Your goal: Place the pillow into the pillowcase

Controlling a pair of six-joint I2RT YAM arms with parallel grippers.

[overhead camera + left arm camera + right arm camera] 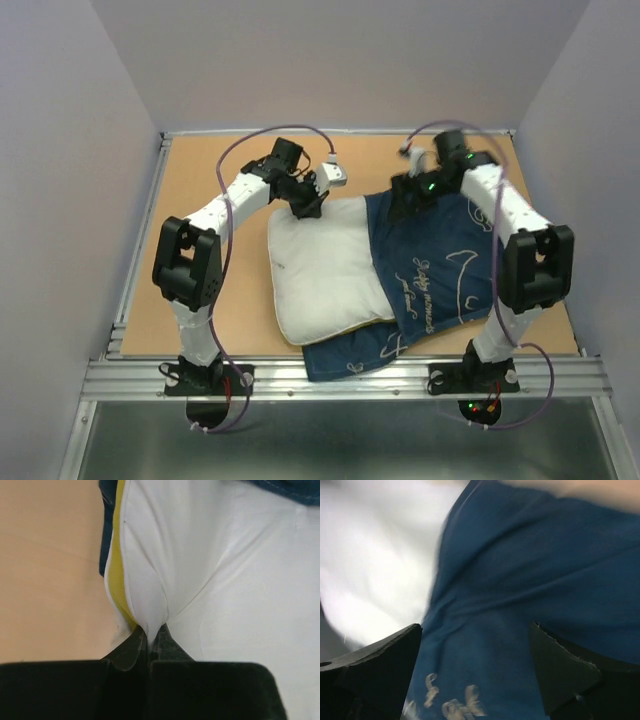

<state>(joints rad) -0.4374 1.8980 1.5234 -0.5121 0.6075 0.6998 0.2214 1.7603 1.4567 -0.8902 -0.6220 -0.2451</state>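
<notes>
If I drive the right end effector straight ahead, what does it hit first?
The navy pillowcase: its cloth lies dead ahead of the open right end effector, probably close, though blur hides depth.

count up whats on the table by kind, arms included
pillow: 1
pillowcase: 1
arms: 2 (left arm, right arm)
total: 4

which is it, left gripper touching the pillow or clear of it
Touching. The left wrist view shows the left gripper shut, pinching a fold of the white pillow next to its yellow band.
</notes>
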